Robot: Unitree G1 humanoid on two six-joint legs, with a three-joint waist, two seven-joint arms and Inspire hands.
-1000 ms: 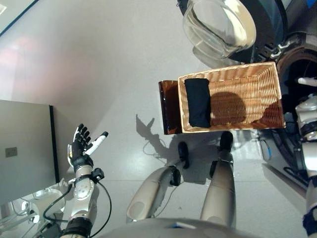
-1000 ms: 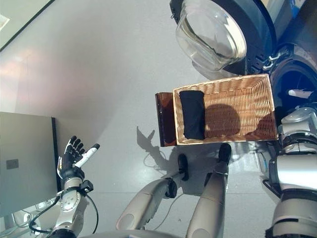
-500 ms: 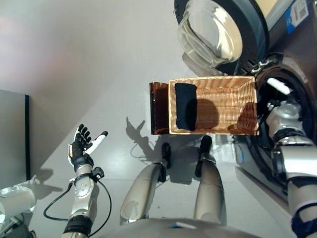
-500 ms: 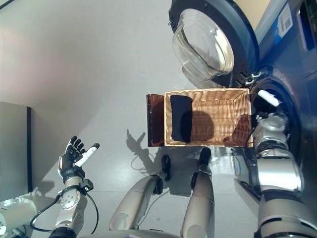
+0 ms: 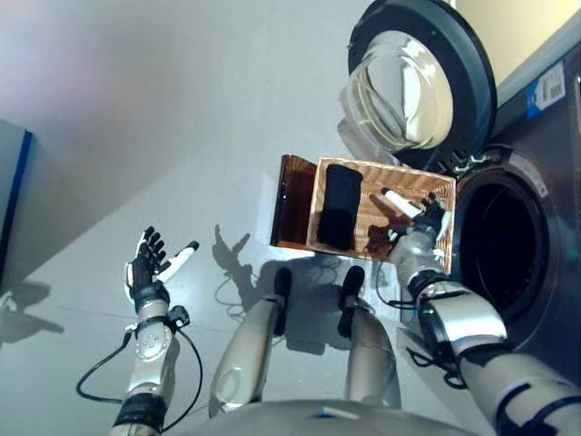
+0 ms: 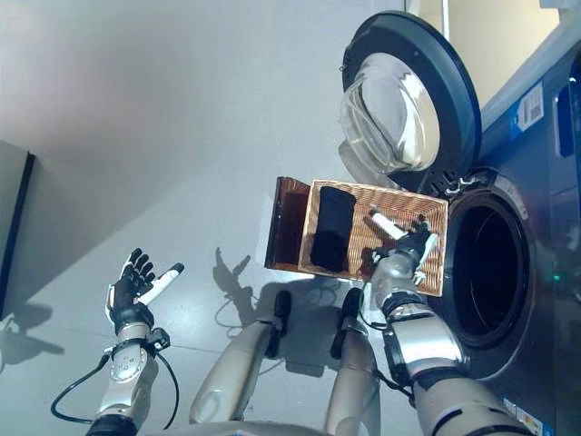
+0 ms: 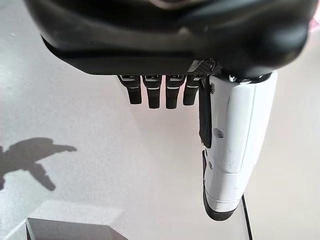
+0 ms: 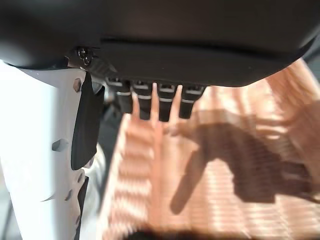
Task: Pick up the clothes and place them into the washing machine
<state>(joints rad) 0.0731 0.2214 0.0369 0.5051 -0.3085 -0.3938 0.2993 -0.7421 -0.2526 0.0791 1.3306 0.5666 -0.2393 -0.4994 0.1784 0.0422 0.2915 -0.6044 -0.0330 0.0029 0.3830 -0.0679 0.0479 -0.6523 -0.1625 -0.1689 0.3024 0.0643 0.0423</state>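
A dark folded garment [image 5: 339,205] lies at the left end of a wicker basket [image 5: 436,186] on a brown stand. My right hand [image 5: 423,222] hovers open over the basket's right part, its thumb with the white cover pointing toward the garment, holding nothing. The wicker weave [image 8: 235,170] fills the right wrist view past the straight fingers. The washing machine's drum opening [image 5: 495,245] is dark, just right of the basket, with its round glass door [image 5: 408,91] swung open beyond. My left hand [image 5: 148,271] is raised open far to the left, over bare floor.
The brown stand [image 5: 290,211] sticks out past the basket's left side. A grey cabinet edge [image 6: 16,218] shows at the far left. Grey floor [image 5: 182,118] spreads between my left hand and the basket.
My right hand has come out from the drum opening and now sits over the basket. The camera has shifted, so the whole scene sits differently. The left hand keeps its pose.
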